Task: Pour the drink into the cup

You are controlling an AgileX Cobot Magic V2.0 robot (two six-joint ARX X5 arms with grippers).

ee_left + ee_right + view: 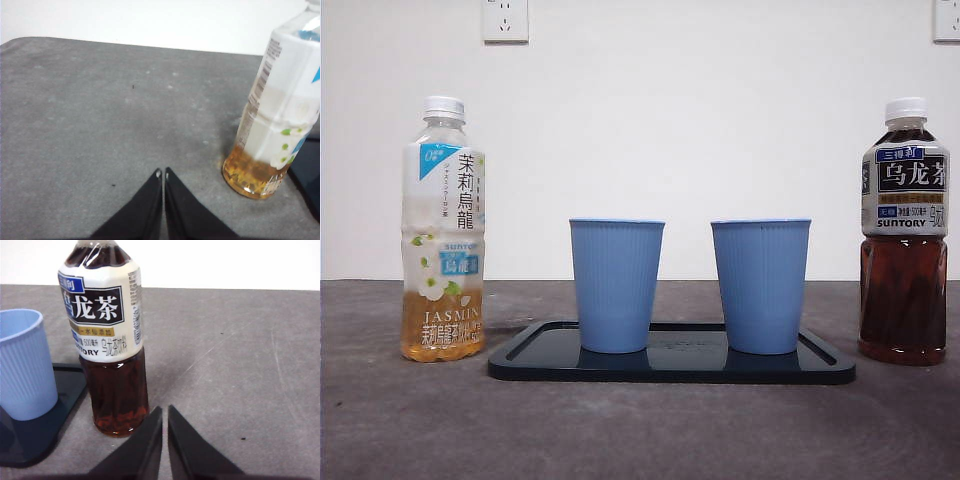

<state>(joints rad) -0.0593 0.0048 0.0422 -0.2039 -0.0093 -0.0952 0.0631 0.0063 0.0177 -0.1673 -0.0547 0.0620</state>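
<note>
Two blue ribbed cups, one on the left (616,285) and one on the right (760,286), stand upright on a dark tray (670,365). A jasmine tea bottle (443,230), capped and nearly empty, stands left of the tray; it also shows in the left wrist view (277,120). A capped dark oolong tea bottle (904,232) stands right of the tray and shows in the right wrist view (107,337) next to a blue cup (22,365). My left gripper (162,173) is shut and empty, short of the jasmine bottle. My right gripper (164,410) is shut and empty, close to the oolong bottle's base.
The table (640,430) is a grey mat against a white wall with two sockets (505,20). Neither arm shows in the front view. The tray's corner shows in the right wrist view (45,425).
</note>
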